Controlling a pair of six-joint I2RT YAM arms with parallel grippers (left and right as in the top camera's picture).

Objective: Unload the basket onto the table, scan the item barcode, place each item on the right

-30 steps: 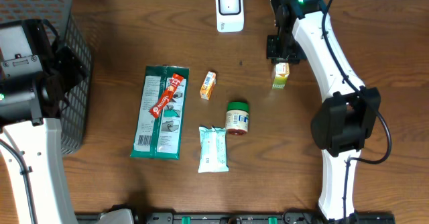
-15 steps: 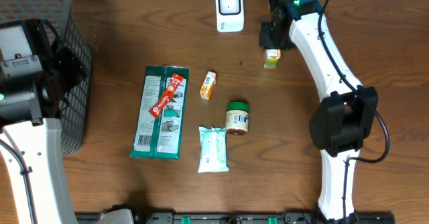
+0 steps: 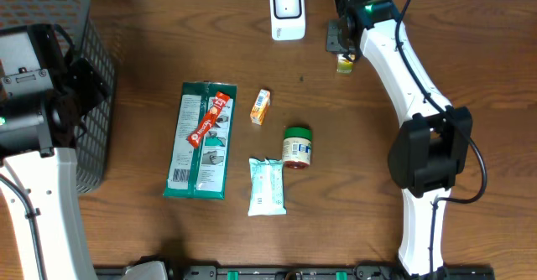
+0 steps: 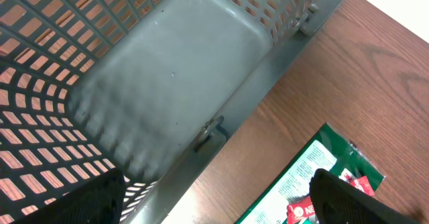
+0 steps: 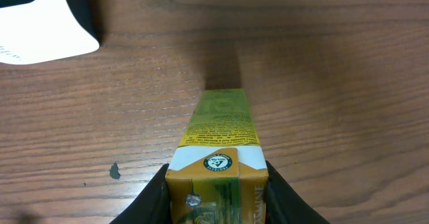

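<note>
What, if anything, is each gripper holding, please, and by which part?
The right gripper grips the small yellow carton by the sides of one end; the left gripper holds nothing.

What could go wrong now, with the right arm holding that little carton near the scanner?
1. The right gripper pinches the carton at one end only, so it may pivot or slip out.
2. No barcode shows on the faces in view, and the carton is off to one side of the scanner, not in front of it, so the scan may miss.
3. The right gripper is close to the scanner and could knock it.
</note>
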